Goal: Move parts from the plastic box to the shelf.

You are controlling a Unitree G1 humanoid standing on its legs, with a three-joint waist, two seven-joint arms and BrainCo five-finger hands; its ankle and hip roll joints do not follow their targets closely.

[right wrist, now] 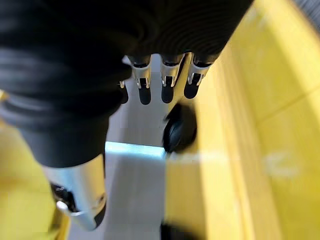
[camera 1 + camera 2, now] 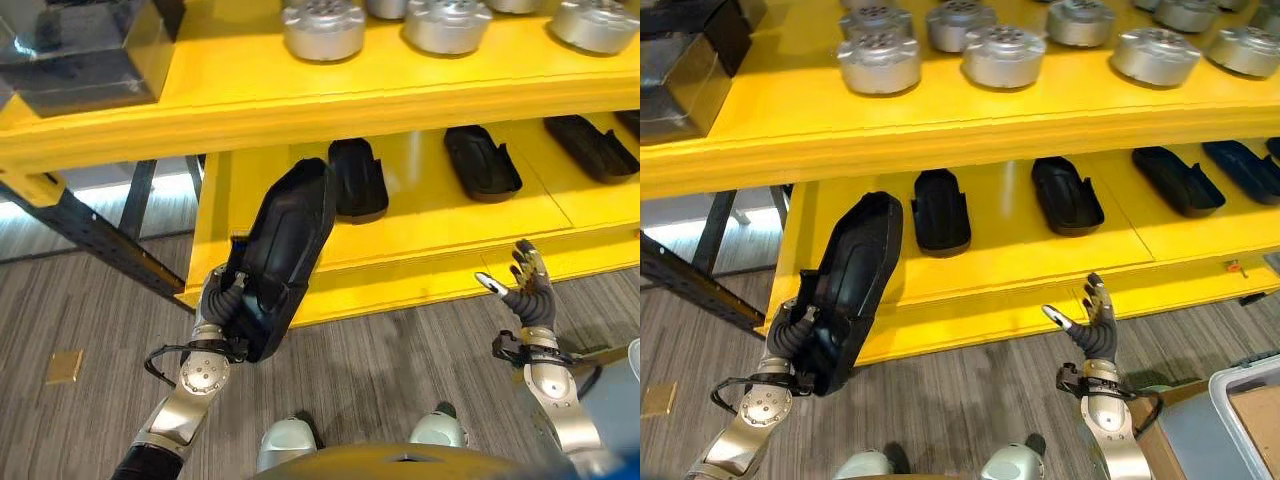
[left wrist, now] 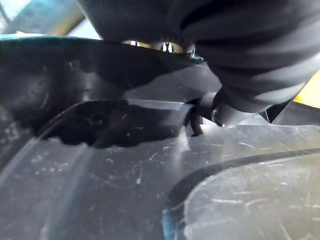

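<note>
A long black plastic part (image 2: 285,255) is held up by the left hand (image 2: 218,300), whose fingers are curled round its lower end. The part stands tilted, its upper end raised before the front edge of the yellow shelf (image 2: 400,100), near the left end of the lower level. In the left wrist view the glossy, scratched black surface of the part (image 3: 125,165) is seen from very close, with the hand's dark cover (image 3: 250,55) above it; the fingers themselves are hidden there.

On the lower level of the shelf, similar black parts (image 2: 941,210) are laid in a row, well apart from one another. On the upper level, round silver metal pieces (image 2: 878,60) are lined up, and a dark box (image 2: 85,50) stands at the left end.

The right hand (image 2: 1092,325) is raised before the shelf's lower edge, fingers spread and straight, nothing held. Only in the right eye view is the corner of a grey plastic box (image 2: 1240,420) seen clearly, at the lower right on the wood-patterned floor (image 2: 80,300).
</note>
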